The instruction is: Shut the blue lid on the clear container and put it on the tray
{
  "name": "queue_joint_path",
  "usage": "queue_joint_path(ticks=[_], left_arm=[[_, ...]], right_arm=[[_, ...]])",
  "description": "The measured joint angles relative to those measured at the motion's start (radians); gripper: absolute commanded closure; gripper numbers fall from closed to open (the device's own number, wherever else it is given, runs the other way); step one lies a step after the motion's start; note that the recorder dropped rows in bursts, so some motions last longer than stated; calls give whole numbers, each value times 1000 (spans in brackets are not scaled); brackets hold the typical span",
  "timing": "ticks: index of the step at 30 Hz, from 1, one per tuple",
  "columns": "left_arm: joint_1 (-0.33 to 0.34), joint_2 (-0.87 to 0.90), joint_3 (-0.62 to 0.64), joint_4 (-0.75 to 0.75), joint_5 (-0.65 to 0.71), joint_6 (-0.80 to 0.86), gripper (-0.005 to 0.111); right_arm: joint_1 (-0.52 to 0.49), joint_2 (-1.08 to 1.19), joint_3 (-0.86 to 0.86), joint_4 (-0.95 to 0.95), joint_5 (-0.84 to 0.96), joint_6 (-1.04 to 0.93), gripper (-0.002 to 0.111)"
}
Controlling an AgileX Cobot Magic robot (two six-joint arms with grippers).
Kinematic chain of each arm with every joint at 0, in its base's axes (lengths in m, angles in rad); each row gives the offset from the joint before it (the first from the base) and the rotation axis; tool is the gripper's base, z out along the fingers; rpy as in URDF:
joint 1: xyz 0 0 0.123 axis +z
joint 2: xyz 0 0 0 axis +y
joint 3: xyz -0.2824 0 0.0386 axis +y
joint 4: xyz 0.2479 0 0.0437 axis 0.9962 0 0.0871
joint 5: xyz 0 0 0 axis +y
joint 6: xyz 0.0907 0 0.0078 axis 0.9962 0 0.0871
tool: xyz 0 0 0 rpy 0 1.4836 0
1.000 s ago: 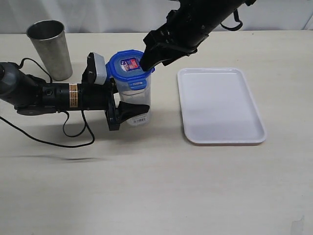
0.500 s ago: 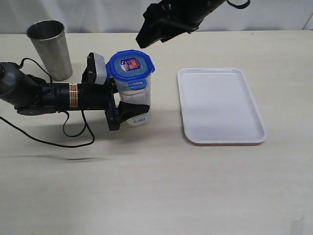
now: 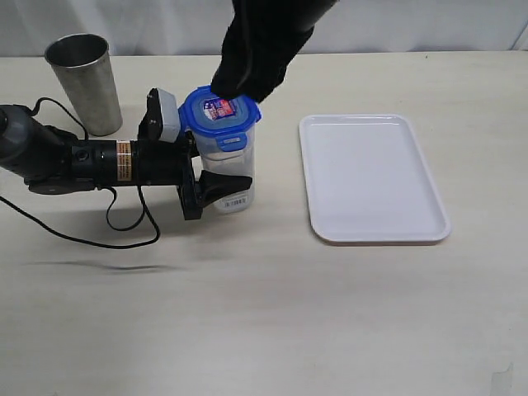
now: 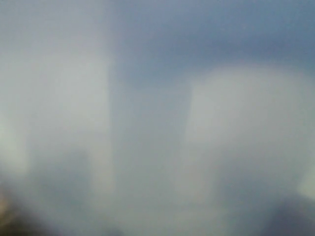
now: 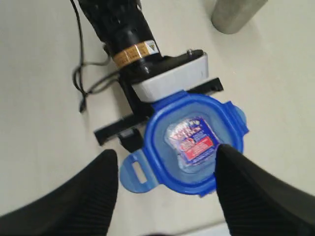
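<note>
White and bare, the tray (image 3: 375, 177) lay on the pale table (image 3: 272, 313), well apart from the work. The left gripper (image 3: 216, 188) reached in level with the table and appeared clamped low on the clear container (image 3: 237, 165), which stood upright between the tray and a steel cup (image 3: 82, 81). Its own wrist camera showed only blur. The right gripper (image 5: 166, 191) hovered over the blue lid (image 5: 193, 142), jaws about half open. The lid sat on the container's mouth, but its tabs (image 5: 136, 172) flared outward, so closing seemed to be the step in hand. Next, the right fingers would need to press each tab down while the left held steady
</note>
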Motion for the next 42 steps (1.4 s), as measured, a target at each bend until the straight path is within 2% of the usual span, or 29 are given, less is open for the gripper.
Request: queue_joint_path(ticks=[5,9,17,34,38,42], left_arm=[[0,0,0,-4,0,0,107],[0,0,0,-4,0,0,107],[0,0,0,-6,3,0,107],[0,0,0,-32,22,-27,107],[0,0,0,-36,25,-28,107],[2,0,0,-45,27,-28,107]], right_arm=[[124,6,56,-324,-59,44,59],[169,24,115,-443,-102,48,64],[170,51,183,-463,-208,48,64],[170,121,182,-521,-255,44,64],[172,138,179,-535,-255,44,69],[174,149,175,-546,-255,44,69]])
